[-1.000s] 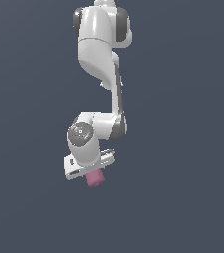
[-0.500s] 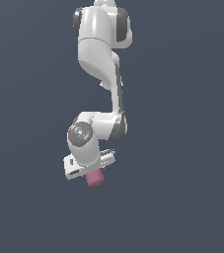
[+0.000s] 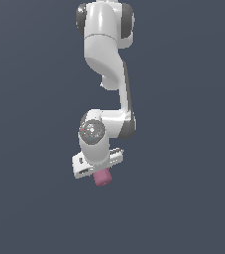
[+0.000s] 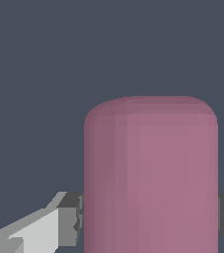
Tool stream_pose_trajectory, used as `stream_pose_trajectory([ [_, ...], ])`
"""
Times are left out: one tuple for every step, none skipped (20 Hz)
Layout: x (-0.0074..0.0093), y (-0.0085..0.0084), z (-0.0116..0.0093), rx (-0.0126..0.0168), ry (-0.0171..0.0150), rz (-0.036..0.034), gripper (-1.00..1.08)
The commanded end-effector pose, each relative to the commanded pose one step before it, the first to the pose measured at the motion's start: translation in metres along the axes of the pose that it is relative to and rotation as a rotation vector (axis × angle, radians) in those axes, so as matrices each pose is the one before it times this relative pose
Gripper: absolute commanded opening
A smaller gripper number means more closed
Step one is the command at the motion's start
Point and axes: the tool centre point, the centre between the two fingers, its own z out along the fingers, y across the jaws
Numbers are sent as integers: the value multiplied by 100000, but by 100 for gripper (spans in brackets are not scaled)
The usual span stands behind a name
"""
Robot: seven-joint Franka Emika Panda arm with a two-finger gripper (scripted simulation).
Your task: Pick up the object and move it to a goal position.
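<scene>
Pink object (image 4: 150, 178) clamped between jaws

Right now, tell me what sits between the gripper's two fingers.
The pink cylinder fills the gap, with a finger against each side in the wrist view. In the exterior view it pokes out below the gripper.

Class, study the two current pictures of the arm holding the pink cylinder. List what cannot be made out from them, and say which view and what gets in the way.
1. Goal position: no marker shows in either view.
2. Fingers: in the wrist view the pink cylinder covers the contact faces; the picture edge cuts them off.
3. Gripper in the exterior view: fingertips too small, partly behind the hand.
4. Cylinder: its gripped end is hidden by the gripper.
5. Arm base: mostly hidden behind the arm in the exterior view.
</scene>
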Motion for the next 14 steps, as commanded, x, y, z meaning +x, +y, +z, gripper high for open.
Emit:
stream_pose_trajectory([
  [632,-2091,-563,3,125,-190,-100],
  [276,-979,-249,0,0,0,-100],
  [301,-1061,-270,0,0,0,-100],
  [323,-1131,-288,0,0,0,-100],
  [327,-1141,-291,0,0,0,-100],
  [329,-1139,-291,0,0,0,-100],
  [330,-1137,-291,0,0,0,-100],
  [333,-1136,-291,0,0,0,-100],
  [336,-1136,-291,0,0,0,-100],
  [337,-1131,-291,0,0,0,-100],
  [338,-1122,-289,0,0,0,-100],
  [338,-1109,-286,0,0,0,-100],
  [340,-1118,-315,-59,31,-19,-100],
  [341,-1093,-283,0,0,0,-100],
])
